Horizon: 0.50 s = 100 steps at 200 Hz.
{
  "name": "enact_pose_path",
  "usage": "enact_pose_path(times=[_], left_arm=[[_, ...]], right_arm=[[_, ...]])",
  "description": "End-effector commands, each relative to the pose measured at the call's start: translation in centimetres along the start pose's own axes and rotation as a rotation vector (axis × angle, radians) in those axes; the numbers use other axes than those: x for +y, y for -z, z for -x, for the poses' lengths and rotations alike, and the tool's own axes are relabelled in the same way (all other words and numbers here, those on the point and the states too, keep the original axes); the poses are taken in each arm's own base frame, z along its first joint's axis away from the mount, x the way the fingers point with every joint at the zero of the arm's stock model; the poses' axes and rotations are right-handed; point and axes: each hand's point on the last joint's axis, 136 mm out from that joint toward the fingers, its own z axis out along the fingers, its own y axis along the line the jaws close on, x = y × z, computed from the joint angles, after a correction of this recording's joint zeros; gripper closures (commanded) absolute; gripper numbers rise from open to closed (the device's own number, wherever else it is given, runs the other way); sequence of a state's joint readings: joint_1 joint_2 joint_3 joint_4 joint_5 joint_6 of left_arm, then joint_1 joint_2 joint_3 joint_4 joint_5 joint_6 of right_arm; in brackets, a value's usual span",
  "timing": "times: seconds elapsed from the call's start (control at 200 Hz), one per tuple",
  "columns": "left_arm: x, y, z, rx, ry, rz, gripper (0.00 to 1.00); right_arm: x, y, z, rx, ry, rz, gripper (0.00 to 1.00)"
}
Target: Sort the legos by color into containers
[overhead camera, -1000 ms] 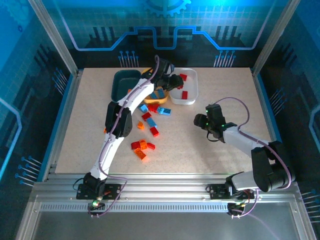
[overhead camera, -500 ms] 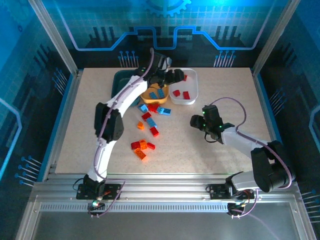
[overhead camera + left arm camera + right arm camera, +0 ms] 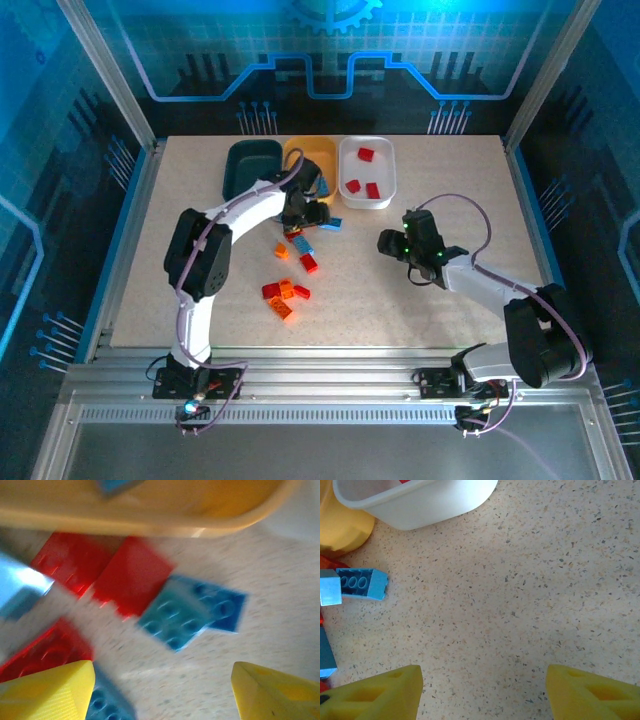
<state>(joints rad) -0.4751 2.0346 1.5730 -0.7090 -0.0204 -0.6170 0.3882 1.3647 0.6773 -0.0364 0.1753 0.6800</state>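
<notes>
On the speckled tabletop [image 3: 450, 190], loose legos lie in two groups: a mix of red and light blue bricks [image 3: 300, 237] just in front of the tubs, and a red and orange cluster [image 3: 284, 293] nearer the arm bases. Three red bricks [image 3: 371, 190] sit inside the white tub [image 3: 391, 170] at the right end of the row. The yellow-orange tub [image 3: 312, 149] stands in the middle and the dark teal tub [image 3: 236, 160] on the left, all three side by side. Left gripper [image 3: 306, 213] hangs low over the mixed group, close to the yellow-orange tub's near rim. Its wrist view, blurred, shows its yellow fingers [image 3: 50, 690] spread apart with bare table between them, and a light blue lego [image 3: 192, 612] touching a red lego [image 3: 132, 575] just ahead. Right gripper [image 3: 388, 240] sits over bare table to the right of the bricks, near the white tub; its fingers [image 3: 590, 695] stand wide apart, holding nothing, with a blue brick [image 3: 362, 585] off to its left
</notes>
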Motion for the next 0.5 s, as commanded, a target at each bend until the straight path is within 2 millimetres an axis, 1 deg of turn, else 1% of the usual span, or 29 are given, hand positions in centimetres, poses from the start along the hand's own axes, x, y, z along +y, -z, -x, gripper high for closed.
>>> enact_pose_path(times=[0.0,0.075,0.15,0.205,0.305,0.38,0.455,0.495], left_arm=[[1.3,1.9,-2.4,-0.022,0.165,0.056,0.25],[1.8,1.2,-3.5,-0.005,0.228,0.065,0.26],[2.8,0.5,-3.8,-0.002,0.268,0.113,0.27],[2.8,-0.3,-3.9,0.017,0.275,0.120,0.27],[3.3,-1.5,-3.7,0.042,0.279,0.186,0.28],[3.5,-2.1,-3.0,0.022,0.273,0.210,0.33],[3.7,-2.6,-2.3,0.005,0.277,0.212,0.36],[3.7,-2.9,-2.0,0.000,0.277,0.211,0.39]], right_arm=[[1.2,0.0,0.6,-0.011,0.025,0.013,0.33],[1.2,-0.1,0.5,-0.008,0.028,0.013,0.33],[1.3,-0.1,0.5,-0.007,0.029,0.014,0.33],[1.3,-0.1,0.5,-0.006,0.032,0.015,0.33],[1.4,-0.2,0.4,-0.006,0.035,0.015,0.33],[1.4,-0.2,0.4,-0.004,0.037,0.015,0.33],[1.5,-0.2,0.4,-0.002,0.039,0.017,0.33],[1.5,-0.2,0.4,-0.003,0.039,0.017,0.33]])
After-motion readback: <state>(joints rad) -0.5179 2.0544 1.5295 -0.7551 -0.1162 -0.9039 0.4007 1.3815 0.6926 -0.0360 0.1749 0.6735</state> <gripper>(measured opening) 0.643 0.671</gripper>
